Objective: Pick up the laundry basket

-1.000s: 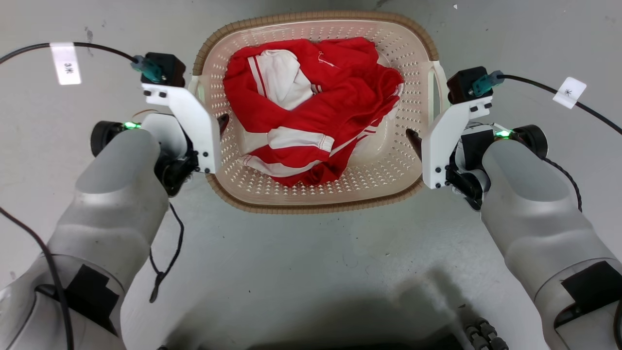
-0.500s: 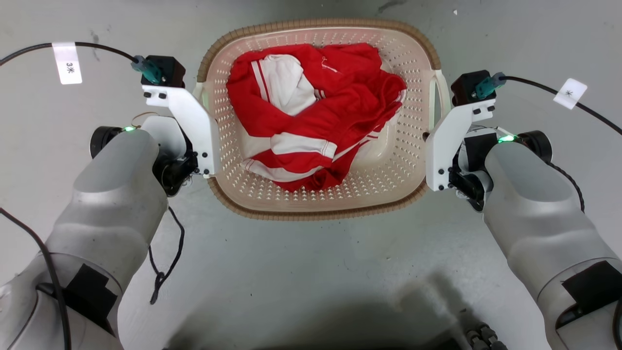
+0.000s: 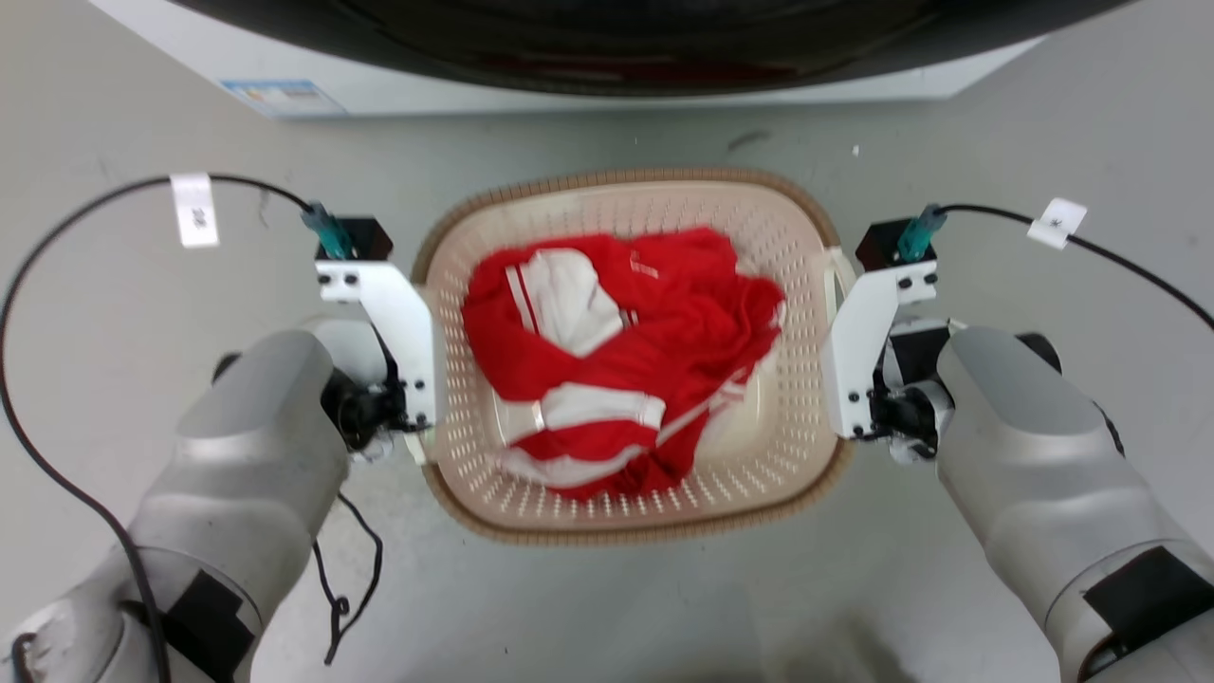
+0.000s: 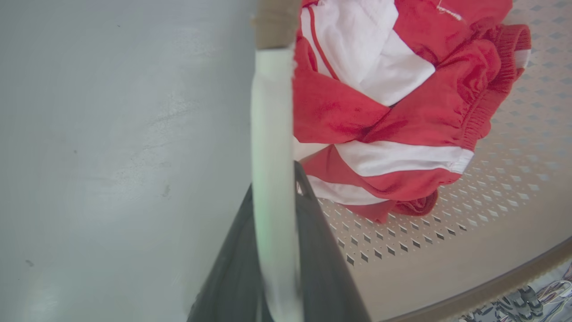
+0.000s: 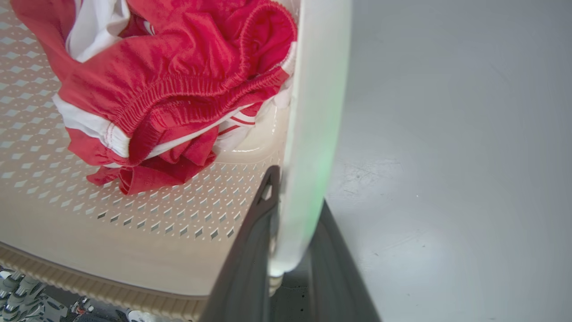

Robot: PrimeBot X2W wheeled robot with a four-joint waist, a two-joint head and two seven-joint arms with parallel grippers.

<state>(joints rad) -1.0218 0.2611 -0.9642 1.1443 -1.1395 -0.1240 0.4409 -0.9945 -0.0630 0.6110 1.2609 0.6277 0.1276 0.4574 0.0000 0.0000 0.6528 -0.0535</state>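
The laundry basket [image 3: 628, 180] is cream with a brown rim and sits between my two arms, a red and white garment [image 3: 616, 360] bundled inside. My left gripper [image 3: 417, 379] is at its left side. In the left wrist view the left gripper [image 4: 275, 179] is shut on the white left handle [image 4: 272, 112], one dark finger on each side. My right gripper [image 3: 849, 360] is at the right side, and in the right wrist view the right gripper [image 5: 297, 188] is shut on the white right handle [image 5: 319, 89].
A white washing machine [image 3: 190, 38] with a dark round door [image 3: 607, 38] stands just beyond the basket. Grey floor [image 3: 607, 607] lies all around. Black cables [image 3: 57, 247] trail from both wrists.
The head camera has tilted up, so the washing machine has come into view and the basket sits lower and smaller. The dark fingertips seen inside the basket walls earlier are now hidden behind the wrist brackets.
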